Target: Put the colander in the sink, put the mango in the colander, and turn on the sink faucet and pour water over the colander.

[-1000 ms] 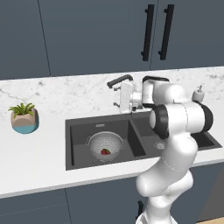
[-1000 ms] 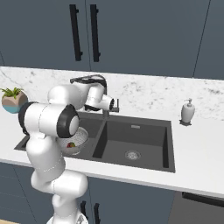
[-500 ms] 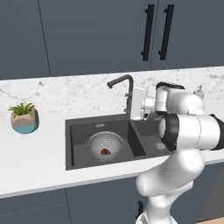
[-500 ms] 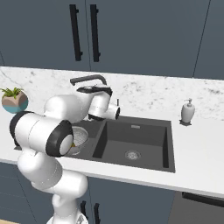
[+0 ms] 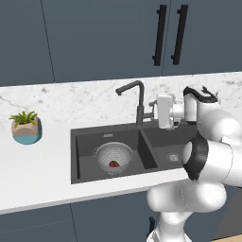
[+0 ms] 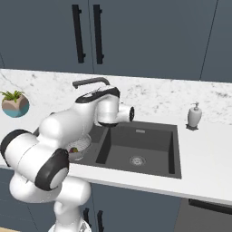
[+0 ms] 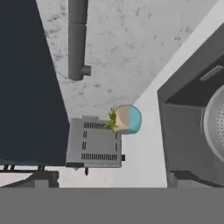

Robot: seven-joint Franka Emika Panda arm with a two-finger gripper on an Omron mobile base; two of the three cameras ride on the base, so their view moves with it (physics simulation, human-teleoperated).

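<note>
One mango [image 5: 113,164] sits in colander [image 5: 114,157]; gripper [image 5: 152,112] jaws hidden, state unclear.

A rendered home kitchen: a white marble counter [image 5: 42,165] and backsplash run beneath dark blue wall cabinets [image 5: 94,38] with black bar handles. A dark double-basin sink [image 6: 145,145] with tall faucet [image 5: 134,97] is set in it; a soap dispenser [image 6: 195,115] stands near the back edge.
</note>
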